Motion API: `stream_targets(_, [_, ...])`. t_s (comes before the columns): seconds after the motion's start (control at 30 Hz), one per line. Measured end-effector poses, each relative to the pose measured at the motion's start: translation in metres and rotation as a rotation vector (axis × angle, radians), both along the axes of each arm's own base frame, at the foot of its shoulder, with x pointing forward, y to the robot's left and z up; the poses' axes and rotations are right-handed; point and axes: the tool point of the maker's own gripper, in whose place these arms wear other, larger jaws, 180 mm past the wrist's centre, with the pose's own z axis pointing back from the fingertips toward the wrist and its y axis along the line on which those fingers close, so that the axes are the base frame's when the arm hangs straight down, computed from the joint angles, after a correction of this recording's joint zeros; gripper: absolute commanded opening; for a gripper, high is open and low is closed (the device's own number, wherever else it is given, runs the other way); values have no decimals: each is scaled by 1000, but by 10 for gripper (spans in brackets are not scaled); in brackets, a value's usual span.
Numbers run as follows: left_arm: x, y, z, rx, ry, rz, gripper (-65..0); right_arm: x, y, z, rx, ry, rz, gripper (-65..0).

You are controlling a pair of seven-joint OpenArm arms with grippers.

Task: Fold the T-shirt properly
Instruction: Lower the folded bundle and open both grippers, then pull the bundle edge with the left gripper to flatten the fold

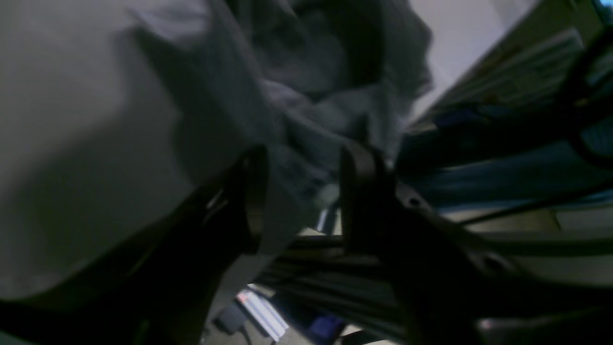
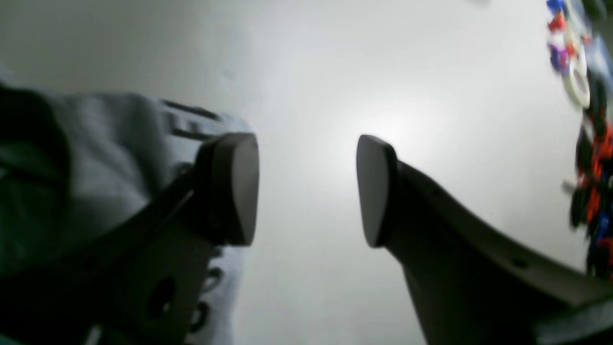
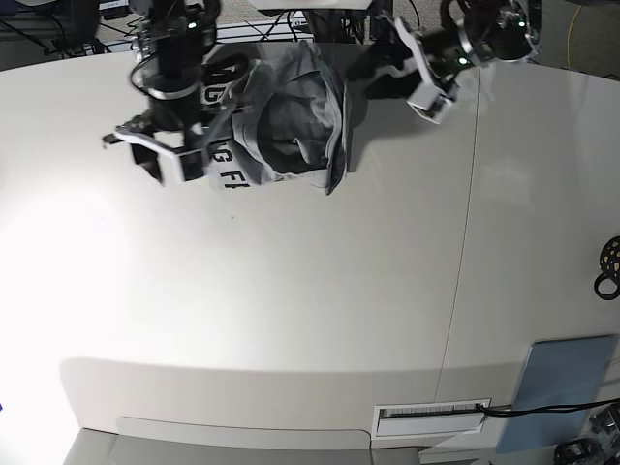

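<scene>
Base view: T-shirt (image 3: 286, 126) crumpled at table (image 3: 291, 310) far edge; both fingers open.

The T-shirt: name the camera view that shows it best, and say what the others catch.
The base view: the whole crumpled T-shirt lies on the table, lettering visible. The left wrist view shows only dark, blurred folds; the right wrist view shows one edge with some lettering behind a finger.

soft grey cloth t-shirt (image 3: 291, 121)
</scene>
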Motion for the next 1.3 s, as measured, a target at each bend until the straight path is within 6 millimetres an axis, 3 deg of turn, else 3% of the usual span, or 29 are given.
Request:
stream_targets(0.17, [-17,-36,7,-73,13,-104,-395,1,-19,-3,71,25,-37,-330])
stream_targets(0.3, [-18,-58,15,-113,4,-153,-395,-1,-43,-1,50,29,-96,-330])
stream_targets(0.37, [-17,-64,8,-69,20,-159,-395,-2,-58,2,29,21,-132,-330])
stream_targets(0.5, [-12,-65,-7,33,39,-143,-394,-11,-92,8,-22,10,-219,-330])
stream_targets(0.67, [7,-49,-21,135,42,-14,-394,-18,-116,14,-61,1,-278,-330])
stream_targets(0.83, [20,-32,-33,236,29,67,-395,-21,-117,12,-64,14,-284,-330])
stream_targets(1.07, [24,-25,-36,260,41,114,-394,-22,-116,12,-66,8,-273,-330])
stream_targets(1.3, [51,-26,-12,167,-102,224,-395,-37,-116,1,-74,63,-269,-330])
